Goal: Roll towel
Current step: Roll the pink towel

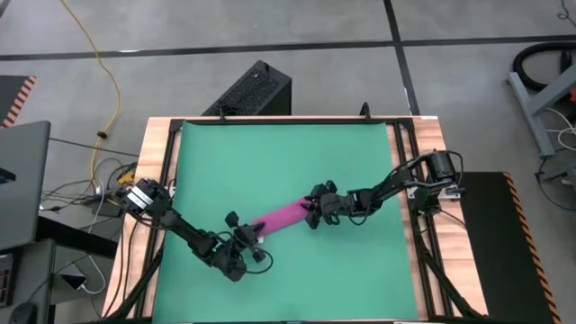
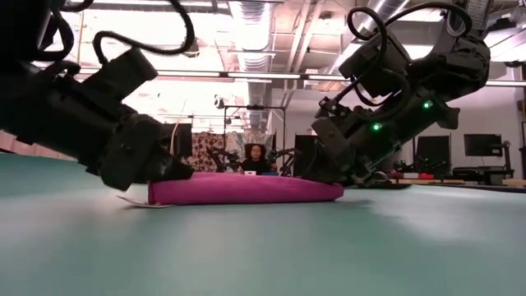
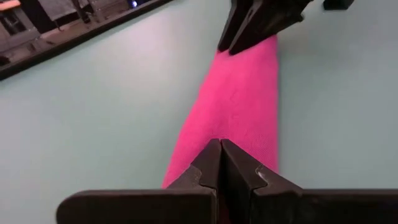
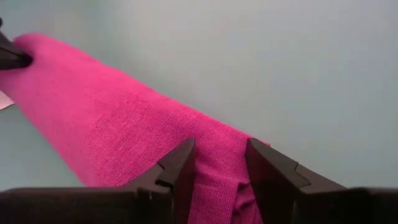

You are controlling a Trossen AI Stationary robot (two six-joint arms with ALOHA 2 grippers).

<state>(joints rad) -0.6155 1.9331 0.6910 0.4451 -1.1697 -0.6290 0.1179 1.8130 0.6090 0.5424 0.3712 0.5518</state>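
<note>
I see the towel (image 1: 286, 214) folded mid-mat (image 1: 360, 270); my left gripper (image 3: 221, 163) clenched at one end, right gripper (image 4: 217, 163) part open at the other.

- The towel (image 1: 286, 214) has both ends covered by the grippers in the high view.
- In the right wrist view the towel's near end is cut off behind the right gripper (image 4: 221, 163).
- Beyond the towel, a person (image 2: 257, 156) is too small to tell more.
</note>
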